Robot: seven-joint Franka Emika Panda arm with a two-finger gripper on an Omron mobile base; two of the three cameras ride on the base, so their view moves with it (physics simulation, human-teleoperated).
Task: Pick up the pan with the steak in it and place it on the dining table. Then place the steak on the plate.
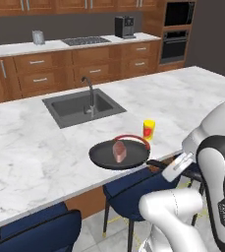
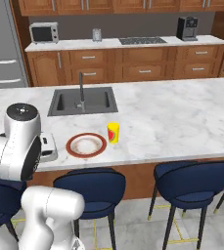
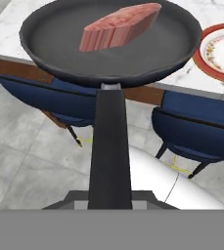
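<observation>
The gripper (image 3: 109, 197) is seen closed on the end of the long, flat black handle of one pan (image 1: 104, 156), which is held out over the near edge of the dining table (image 1: 30, 147); its two dark finger tips sit at the handle's sides in the hand view. The pan is round, shallow and matt black, and one steak (image 1: 119, 150), a pinkish-red slab with paler edges, lies inside it. Just beyond the pan, one round plate (image 2: 86, 145) with a red-orange rim and cream centre is set on the white-and-grey veined marble top. One small yellow cup (image 2: 113, 132) with a red mark stands beside the plate. One dark rectangular sink (image 1: 82, 107) with a single curved tap (image 1: 90, 93) is inset further back. Four blue padded chairs (image 2: 191, 178) can be counted under the table edge in the right base view.
</observation>
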